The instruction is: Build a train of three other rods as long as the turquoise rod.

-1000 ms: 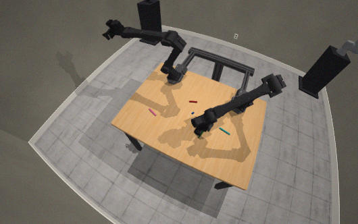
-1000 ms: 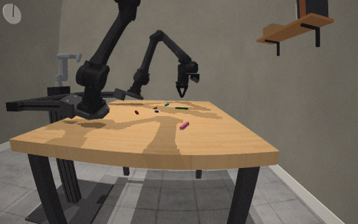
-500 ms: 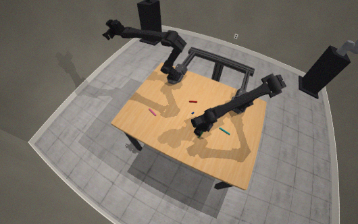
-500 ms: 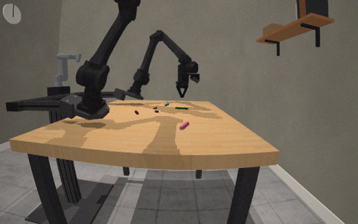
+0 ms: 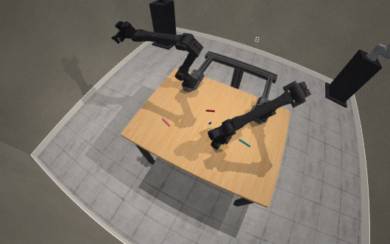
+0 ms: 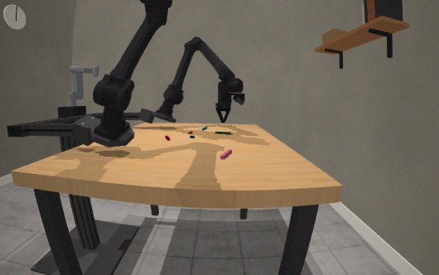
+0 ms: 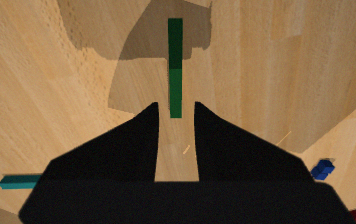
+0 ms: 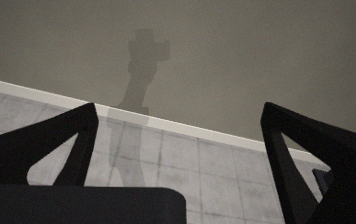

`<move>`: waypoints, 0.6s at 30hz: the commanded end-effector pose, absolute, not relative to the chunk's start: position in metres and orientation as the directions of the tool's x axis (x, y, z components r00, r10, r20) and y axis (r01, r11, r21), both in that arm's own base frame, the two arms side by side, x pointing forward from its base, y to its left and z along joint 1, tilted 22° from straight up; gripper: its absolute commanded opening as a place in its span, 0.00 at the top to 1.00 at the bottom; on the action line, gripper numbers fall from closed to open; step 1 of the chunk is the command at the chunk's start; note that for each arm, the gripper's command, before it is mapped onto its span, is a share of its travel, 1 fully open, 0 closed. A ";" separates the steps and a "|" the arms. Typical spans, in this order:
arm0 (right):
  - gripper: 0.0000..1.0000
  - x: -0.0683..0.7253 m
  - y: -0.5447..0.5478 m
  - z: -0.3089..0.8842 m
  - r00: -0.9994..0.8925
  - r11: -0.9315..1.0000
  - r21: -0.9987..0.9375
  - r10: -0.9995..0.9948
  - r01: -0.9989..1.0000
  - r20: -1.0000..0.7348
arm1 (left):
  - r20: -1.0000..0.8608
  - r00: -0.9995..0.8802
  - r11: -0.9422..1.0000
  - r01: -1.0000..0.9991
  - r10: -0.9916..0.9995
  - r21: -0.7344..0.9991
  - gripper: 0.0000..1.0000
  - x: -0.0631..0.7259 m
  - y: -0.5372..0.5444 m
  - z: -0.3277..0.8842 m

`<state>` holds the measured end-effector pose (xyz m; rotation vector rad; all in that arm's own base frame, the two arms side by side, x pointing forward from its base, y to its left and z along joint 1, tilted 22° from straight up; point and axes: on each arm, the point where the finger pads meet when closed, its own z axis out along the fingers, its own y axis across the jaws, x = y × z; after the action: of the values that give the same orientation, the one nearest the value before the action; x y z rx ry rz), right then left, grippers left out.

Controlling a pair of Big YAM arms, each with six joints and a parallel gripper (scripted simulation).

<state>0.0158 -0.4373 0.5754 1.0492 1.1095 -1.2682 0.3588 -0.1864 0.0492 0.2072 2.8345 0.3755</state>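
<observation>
The turquoise rod (image 5: 244,142) (image 6: 204,128) (image 7: 17,181) lies flat on the wooden table (image 5: 239,184) (image 6: 248,178). A green rod (image 6: 222,132) (image 7: 175,70) lies flat, partly in shadow. My left gripper (image 5: 216,145) (image 6: 223,120) (image 7: 176,111) hangs above its near end, pointing down, fingers a narrow gap apart with nothing between them. A red rod (image 5: 210,110) (image 6: 167,137), a small blue rod (image 5: 210,123) (image 6: 192,137) (image 7: 322,170), a pink rod (image 5: 166,122) (image 6: 225,154) and a small orange rod (image 6: 190,132) lie apart. My right gripper (image 5: 118,37) (image 8: 179,112) is wide open and empty, held high beyond the table's far corner.
A black metal frame (image 5: 239,67) stands behind the table between the arm bases. Black towers (image 5: 162,15) (image 5: 351,79) stand on the floor. A wooden shelf (image 6: 360,35) is fixed high on the wall.
</observation>
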 end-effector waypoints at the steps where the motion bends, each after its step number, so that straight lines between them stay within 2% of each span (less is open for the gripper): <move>1: 0.00 0.006 -0.433 0.622 0.004 0.016 0.000 -0.255 1.000 -0.967 | -0.234 -0.957 0.954 0.104 0.174 0.281 0.77 0.363 -0.179 0.035; 18: 0.00 0.006 -0.433 0.622 0.004 0.016 0.000 -0.255 1.000 -0.967 | -0.234 -0.957 0.954 0.104 0.174 0.281 0.77 0.369 -0.174 0.014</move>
<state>0.0158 -0.4373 0.5754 1.0492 1.1095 -1.2682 0.3664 -0.1813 0.0262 0.2065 2.8346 0.3761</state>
